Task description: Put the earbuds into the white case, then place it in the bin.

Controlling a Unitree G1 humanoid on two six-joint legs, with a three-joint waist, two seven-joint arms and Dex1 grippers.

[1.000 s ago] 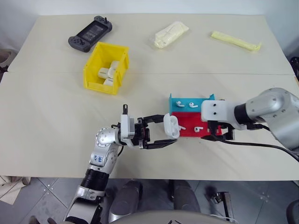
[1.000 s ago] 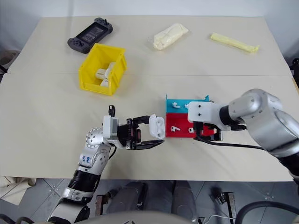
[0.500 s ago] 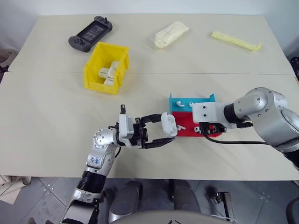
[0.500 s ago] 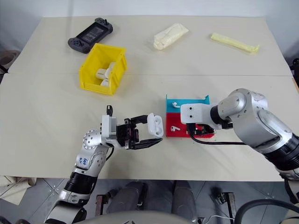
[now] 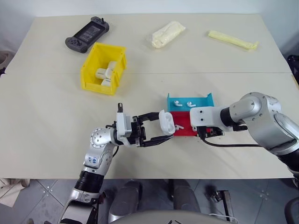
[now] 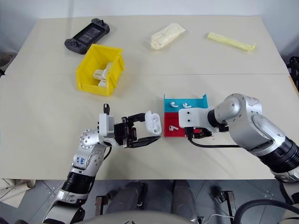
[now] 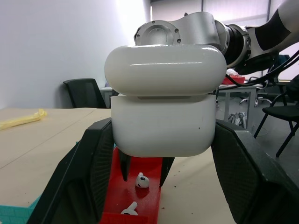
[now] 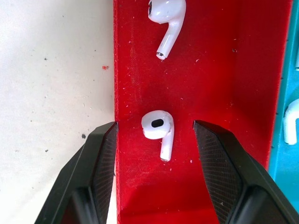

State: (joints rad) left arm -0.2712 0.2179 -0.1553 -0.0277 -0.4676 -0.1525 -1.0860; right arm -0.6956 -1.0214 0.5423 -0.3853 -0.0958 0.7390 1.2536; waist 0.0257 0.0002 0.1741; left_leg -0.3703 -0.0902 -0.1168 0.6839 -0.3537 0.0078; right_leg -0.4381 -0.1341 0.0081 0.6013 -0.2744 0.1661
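Far left on the worktop [image 5: 46, 107], the bin [image 5: 103, 68] sits well apart from the action, already holding a few white cases. Moving right: left claw [image 5: 158, 132] is clamped on the white case [image 5: 167, 123], held above the worktop just beside the red tray [image 8: 219, 60]; the case's lid [image 7: 163, 67] stands wide open, with the earbud wells exposed. Right again: right claw [image 8: 155, 135] points down into the red tray with its jaws apart, straddling one of the earbuds [image 8: 158, 130], not yet touching it; one finger [image 8: 96, 168] is at the tray's outer wall. A second earbud [image 8: 166, 18] lies further along the same tray, and two more rest in the cyan tray [image 5: 204, 100] beside it. Step in hand, as I judge it: pick this earbud. To do it well, bring the outer finger inside the tray wall before closing, settle low enough to catch the bulb rather than the thin stem, and close gently, since glossy plastic may squirt out. Keep the case steady for the hand-off.
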